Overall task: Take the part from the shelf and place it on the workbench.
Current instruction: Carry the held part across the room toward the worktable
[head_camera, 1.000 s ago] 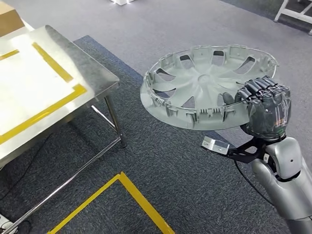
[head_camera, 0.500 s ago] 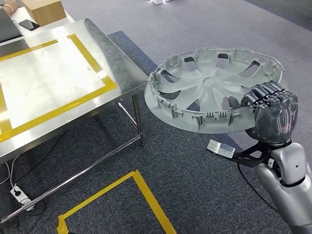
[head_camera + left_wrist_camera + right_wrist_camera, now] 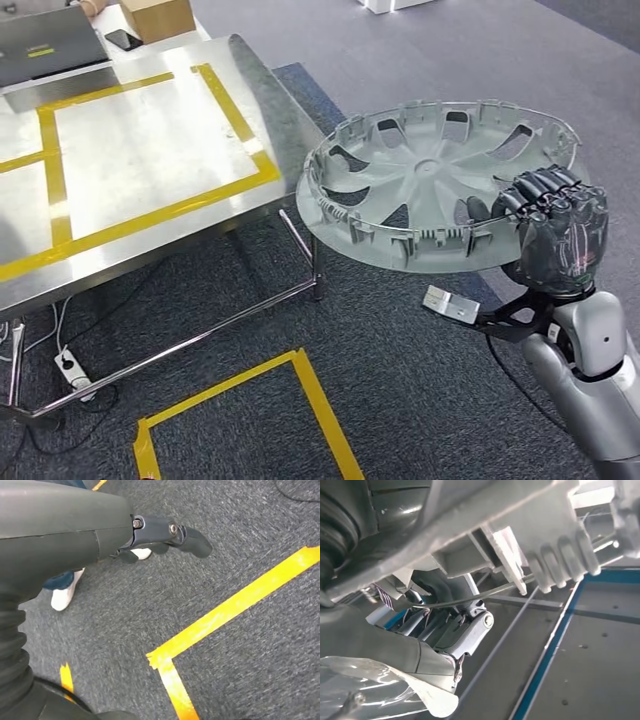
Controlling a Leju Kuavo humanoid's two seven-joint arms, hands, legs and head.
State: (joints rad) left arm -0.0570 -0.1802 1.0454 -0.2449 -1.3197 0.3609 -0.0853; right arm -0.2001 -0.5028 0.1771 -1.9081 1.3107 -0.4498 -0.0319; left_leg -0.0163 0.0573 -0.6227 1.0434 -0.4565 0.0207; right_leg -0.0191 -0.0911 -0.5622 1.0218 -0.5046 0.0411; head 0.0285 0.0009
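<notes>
1. The part (image 3: 434,180), a grey wheel cover, hangs in the air off the near right corner of the workbench (image 3: 151,150), over the carpet and not yet above the steel top.
2. The right hand (image 3: 555,225) holds the part by its rim, on the side farthest from the workbench, with dark fingers curled over the edge. The right wrist view shows ribbed plastic of the part close against the hand.
3. The left hand (image 3: 166,535) hangs low over the carpet, well away from the workbench, its fingers slightly bent and close together with nothing in them.
4. Risk: the grip is on one edge only, so the wide disc is levered out toward the workbench. In my judgement, a jolt could make it sag or twist out of the fingers.
5. Risk: the rim nearest the workbench sits close to that corner. Coming in too low would likely knock the rim against the table edge.
6. Orientation: the part lies almost flat, hollow ribbed side up and rim clips pointing upward, tilted slightly down toward the viewer. Being round, it has no long axis; its central axis stands nearly upright.
</notes>
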